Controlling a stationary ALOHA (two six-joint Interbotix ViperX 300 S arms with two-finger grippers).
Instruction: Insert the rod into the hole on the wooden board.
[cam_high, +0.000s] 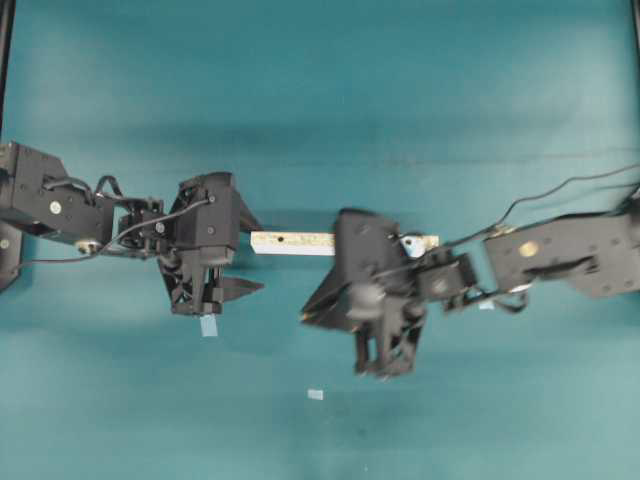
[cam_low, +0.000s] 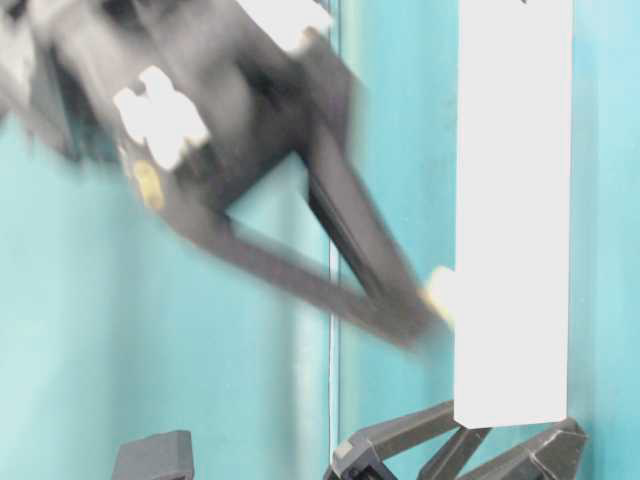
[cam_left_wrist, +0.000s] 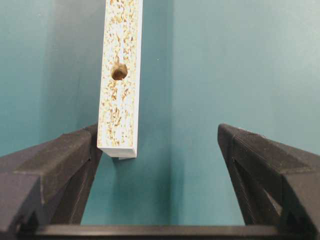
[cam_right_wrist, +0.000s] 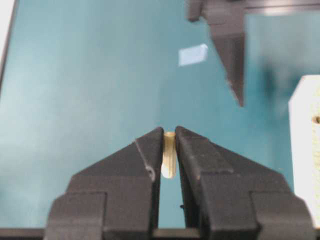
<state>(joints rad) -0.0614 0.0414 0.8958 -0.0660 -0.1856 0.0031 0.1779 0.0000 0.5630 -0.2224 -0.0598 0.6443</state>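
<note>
Seen from overhead: wooden board lying flat on teal table, long axis running 9 to 3 o'clock, middle stretch hidden under the right arm, far end with a blue mark peeking out at 3 o'clock. One small dark hole visible near the 9 o'clock end. In the left wrist view, same board stretching toward 12 o'clock, speckled face up, white edges, hole open and unobstructed, near end sitting just inside the left-hand finger.

Left gripper spread wide at the board's 9 o'clock end, fingers straddling that end, not pressing on it; bare teal between board and the other finger.

Right gripper pressed together, pinching the rod. Rod upright between the fingertips in the right wrist view, long axis 12 to 6 o'clock, top end level with the tips. Blurred in the overhead view, right gripper at 5 o'clock of the board's middle, clear of it.

Small pale-blue markers on the table at 6 o'clock of the board, well apart from it. Open teal all along 12 o'clock of the board and across the 6 o'clock side.
</note>
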